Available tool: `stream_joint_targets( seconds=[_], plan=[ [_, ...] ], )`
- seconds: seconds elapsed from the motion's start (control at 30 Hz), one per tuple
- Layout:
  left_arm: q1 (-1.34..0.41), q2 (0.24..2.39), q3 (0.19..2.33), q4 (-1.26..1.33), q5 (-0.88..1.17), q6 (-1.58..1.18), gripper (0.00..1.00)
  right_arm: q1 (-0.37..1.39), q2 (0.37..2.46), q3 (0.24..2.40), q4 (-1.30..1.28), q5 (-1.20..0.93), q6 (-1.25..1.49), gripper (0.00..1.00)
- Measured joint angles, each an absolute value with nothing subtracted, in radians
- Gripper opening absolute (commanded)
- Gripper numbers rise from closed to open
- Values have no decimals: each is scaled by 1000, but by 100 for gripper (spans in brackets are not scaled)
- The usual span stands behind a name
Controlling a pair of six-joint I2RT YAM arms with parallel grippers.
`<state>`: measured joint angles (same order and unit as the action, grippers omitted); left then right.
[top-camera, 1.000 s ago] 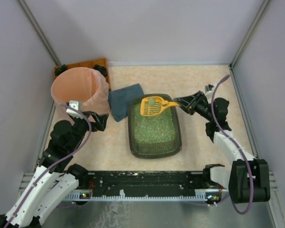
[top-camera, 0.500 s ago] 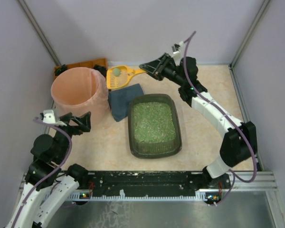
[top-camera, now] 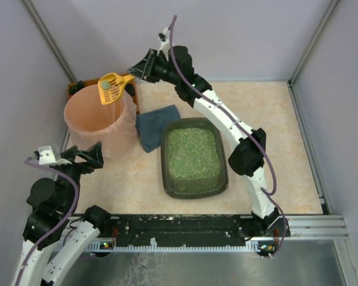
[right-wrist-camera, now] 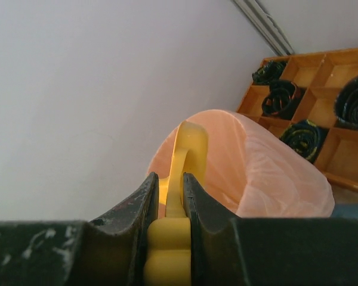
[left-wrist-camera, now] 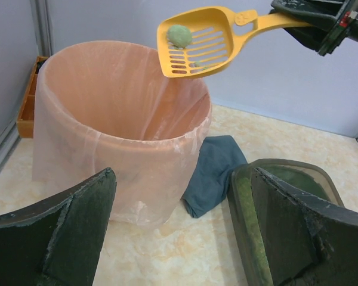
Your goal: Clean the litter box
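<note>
Overhead, the right gripper (top-camera: 137,70) is clamped narrow on the handle of a yellow scoop (top-camera: 110,88), its two fingers pressed against the handle's sides in the wrist view. The scoop reaches out ahead of that gripper, and its slotted head hangs above the far rim of the pink bucket (top-camera: 107,128), which is lined with a thin bag. A round green clump (left-wrist-camera: 179,36) lies in the scoop's head, with a few loose grains beside it.

The litter box (top-camera: 194,192) sits on the beige surface (top-camera: 268,131), well apart from the right gripper and below it, back toward the arm bases. Green granules fill it. A blue cloth (top-camera: 155,128) lies flat between the box and the bucket, touching the box's corner. Beyond the bucket from the right gripper, an orange compartment tray (right-wrist-camera: 328,149) holds dark coiled items.

The left gripper (top-camera: 96,157) stands wide and holds nothing. The bucket is just ahead of it, and the litter box is ahead to its right, partly behind its right finger.
</note>
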<state>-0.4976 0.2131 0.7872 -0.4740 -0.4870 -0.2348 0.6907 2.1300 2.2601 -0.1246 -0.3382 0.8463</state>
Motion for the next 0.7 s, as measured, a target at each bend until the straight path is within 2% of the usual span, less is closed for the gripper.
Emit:
stream_joint_targets(
  seconds=[0.1, 0.17, 0.43, 0.7],
  plan=[
    [-498, 211, 787, -482, -494, -235, 98, 725, 2215, 2412, -183, -326, 738, 0],
    [-498, 211, 787, -488, -496, -235, 98, 743, 2233, 2440, -202, -322, 669, 0],
    [-498, 211, 787, -499, -497, -235, 98, 805, 2232, 2428, -224, -287, 397, 0],
    [-498, 212, 787, -498, -486, -240, 98, 825, 2222, 2421, -226, -272, 249, 0]
  ],
)
